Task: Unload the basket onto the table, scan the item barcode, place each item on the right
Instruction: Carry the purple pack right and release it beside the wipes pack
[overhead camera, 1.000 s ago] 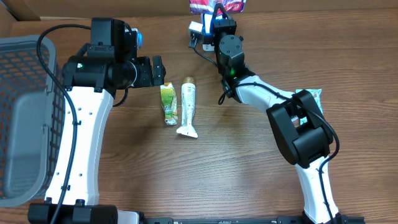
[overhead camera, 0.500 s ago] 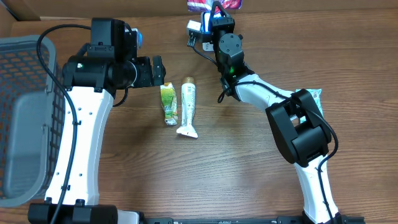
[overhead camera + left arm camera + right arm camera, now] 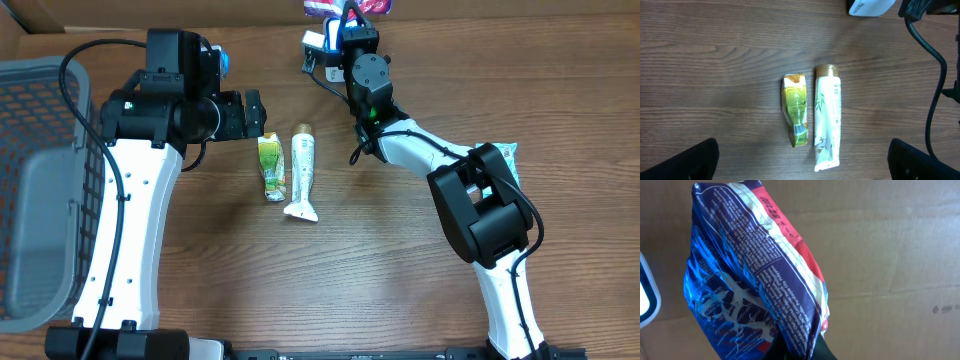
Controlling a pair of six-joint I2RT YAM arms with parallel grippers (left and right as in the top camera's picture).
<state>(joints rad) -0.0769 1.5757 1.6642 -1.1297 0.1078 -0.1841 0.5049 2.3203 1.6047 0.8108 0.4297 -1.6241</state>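
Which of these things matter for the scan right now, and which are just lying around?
In the job: blue-and-red bag, clamped in the right gripper; white scanner-like device beside it.

Lying about: green packet, white tube, grey basket, green-white pack by the right arm.

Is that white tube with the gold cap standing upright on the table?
No, the white tube lies flat on the wooden table, alongside the green packet.
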